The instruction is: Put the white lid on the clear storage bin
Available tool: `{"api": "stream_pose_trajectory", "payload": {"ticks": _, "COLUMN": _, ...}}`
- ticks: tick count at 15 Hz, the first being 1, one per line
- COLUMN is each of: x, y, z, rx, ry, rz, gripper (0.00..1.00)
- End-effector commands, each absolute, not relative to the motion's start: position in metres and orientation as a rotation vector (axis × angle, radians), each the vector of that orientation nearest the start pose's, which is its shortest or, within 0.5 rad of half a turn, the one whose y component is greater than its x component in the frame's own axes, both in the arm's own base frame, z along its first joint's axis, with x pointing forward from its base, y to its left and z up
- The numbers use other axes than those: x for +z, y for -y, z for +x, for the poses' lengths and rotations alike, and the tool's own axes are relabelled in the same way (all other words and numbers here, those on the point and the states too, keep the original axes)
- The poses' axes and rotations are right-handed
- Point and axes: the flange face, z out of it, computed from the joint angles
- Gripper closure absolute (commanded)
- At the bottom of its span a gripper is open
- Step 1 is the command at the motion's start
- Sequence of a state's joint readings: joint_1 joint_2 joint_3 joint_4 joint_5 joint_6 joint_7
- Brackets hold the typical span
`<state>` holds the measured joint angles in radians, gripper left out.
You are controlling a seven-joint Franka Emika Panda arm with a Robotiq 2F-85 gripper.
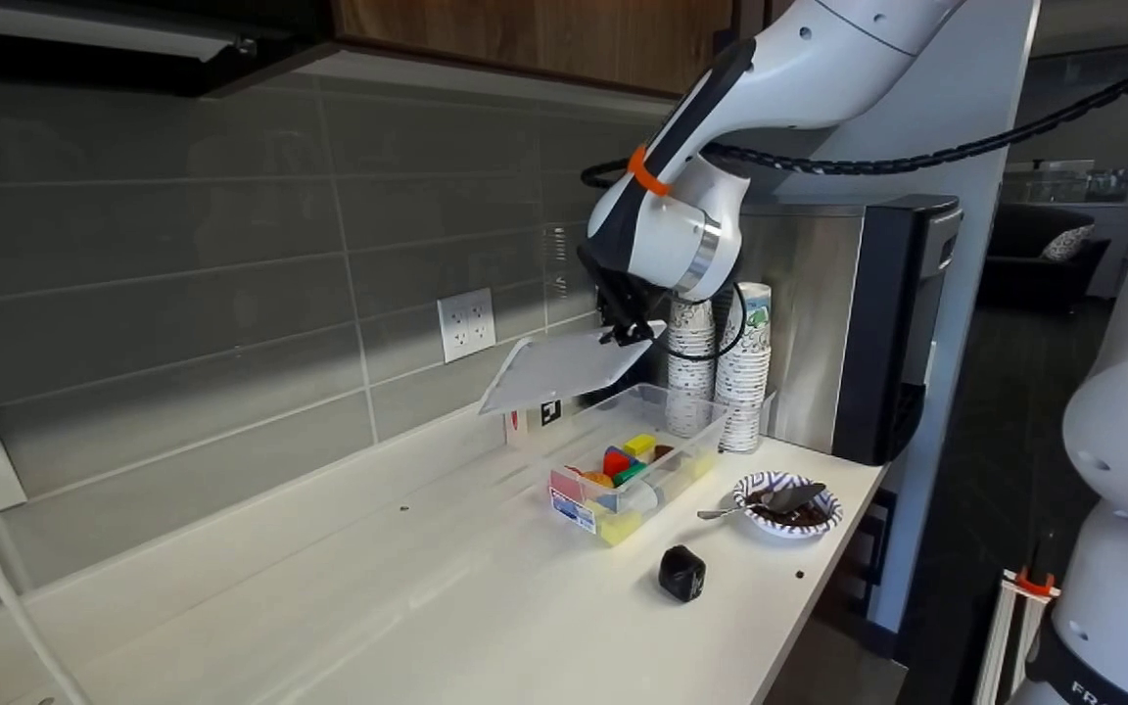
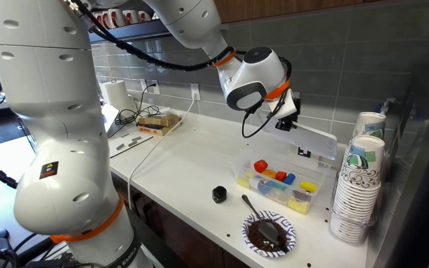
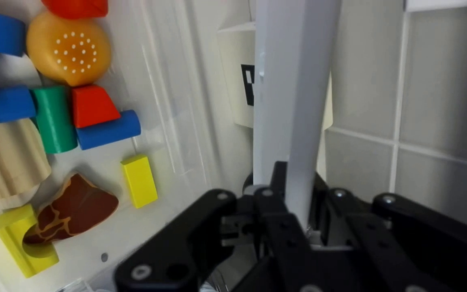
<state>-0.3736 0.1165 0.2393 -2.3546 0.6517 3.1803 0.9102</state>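
While my gripper [image 3: 300,178] pinches the white lid [image 1: 569,367], the clear storage bin [image 1: 574,509] is uncovered, toy pieces [image 3: 55,119] showing inside. I hold the lid tilted, apart from the bin, above one long side. Lifting looks done; levelling, aligning and lowering seem left.

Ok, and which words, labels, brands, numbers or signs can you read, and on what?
"A EMIKA", cut off: robot's base band, in an exterior view.
"FR", cut off: same band.
Yellow sign on arm sticker: wording too small.
Label on clear bin: too small to read.
Cups: no words readable.
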Motion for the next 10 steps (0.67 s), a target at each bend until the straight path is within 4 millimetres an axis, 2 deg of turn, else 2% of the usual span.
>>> {"api": "stream_pose_trajectory", "payload": {"ticks": 1, "x": 0.373, "y": 0.108, "z": 0.504, "rx": -0.750, "ry": -1.921, "rz": -1.687, "gripper": 0.97}}
{"api": "stream_pose_trajectory", "payload": {"ticks": 5, "x": 0.379, "y": 0.100, "z": 0.474, "rx": -0.789, "ry": -1.918, "rz": -1.691, "gripper": 0.97}}
{"api": "stream_pose_trajectory", "payload": {"ticks": 10, "x": 0.387, "y": 0.108, "z": 0.432, "rx": -0.817, "ry": -1.930, "rz": -1.675, "gripper": 0.97}}
